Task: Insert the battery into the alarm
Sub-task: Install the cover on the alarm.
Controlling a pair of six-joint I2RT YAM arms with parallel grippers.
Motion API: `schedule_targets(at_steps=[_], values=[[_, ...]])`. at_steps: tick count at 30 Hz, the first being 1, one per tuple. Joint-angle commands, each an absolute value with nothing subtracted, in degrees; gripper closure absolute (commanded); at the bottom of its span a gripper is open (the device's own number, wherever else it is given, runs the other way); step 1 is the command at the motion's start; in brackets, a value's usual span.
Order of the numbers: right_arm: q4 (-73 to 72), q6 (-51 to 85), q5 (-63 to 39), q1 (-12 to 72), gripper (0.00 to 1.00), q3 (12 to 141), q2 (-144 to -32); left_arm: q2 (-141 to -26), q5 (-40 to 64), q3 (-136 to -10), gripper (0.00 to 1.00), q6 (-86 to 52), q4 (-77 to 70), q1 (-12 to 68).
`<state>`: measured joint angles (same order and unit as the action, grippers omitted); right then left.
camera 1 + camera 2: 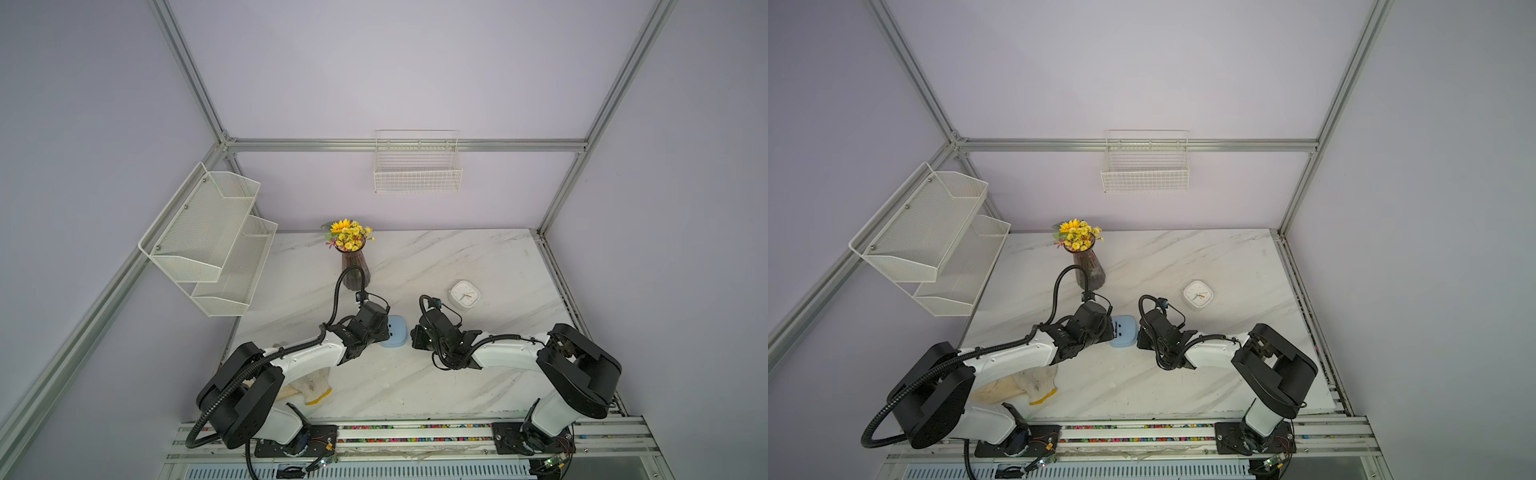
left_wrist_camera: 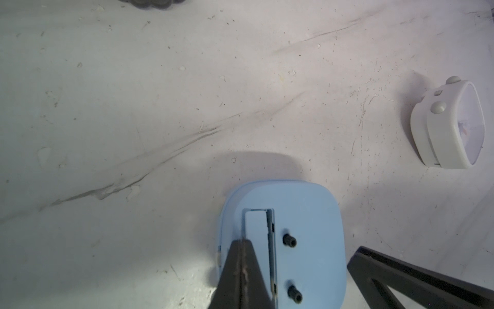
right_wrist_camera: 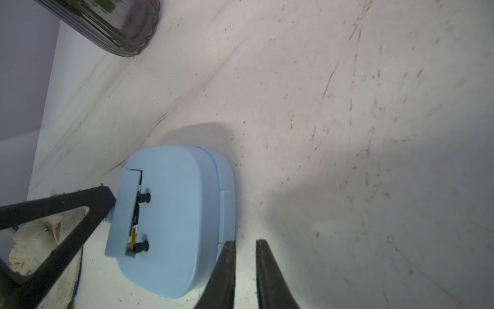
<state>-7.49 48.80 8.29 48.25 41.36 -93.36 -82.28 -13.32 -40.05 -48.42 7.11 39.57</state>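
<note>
The light blue alarm (image 1: 395,332) (image 1: 1124,332) lies face down between both arms, its back with two black knobs (image 2: 290,240) turned up. The battery cover (image 3: 125,203) sits slightly raised along its knob side. In that gap only a yellow and black sliver (image 3: 132,236) shows, perhaps the battery. My left gripper (image 2: 242,240) is shut, its joined tips resting on the cover's outer edge. Beside the alarm's opposite side, my right gripper (image 3: 245,242) stands on the table, narrowly open, with one finger against the alarm's wall and nothing between the fingers.
A white clock (image 1: 464,295) (image 2: 449,125) lies to the right rear. A vase of yellow flowers (image 1: 353,266) stands behind the left arm. A white and yellow glove (image 1: 311,386) lies under the left arm. Wire baskets hang on the walls.
</note>
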Motion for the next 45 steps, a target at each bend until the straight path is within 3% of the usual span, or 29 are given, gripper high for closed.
schedule_targets(at_steps=[1,45], values=[[-7.12,49.57,9.06,48.08,0.81,42.98,-94.04,-82.42,-14.82,-41.33,1.00,-48.34,6.15,39.80],[-7.91,49.54,8.24,48.08,0.81,43.24,-95.08,-80.41,-17.07,-39.14,1.00,-48.65,1.82,40.61]])
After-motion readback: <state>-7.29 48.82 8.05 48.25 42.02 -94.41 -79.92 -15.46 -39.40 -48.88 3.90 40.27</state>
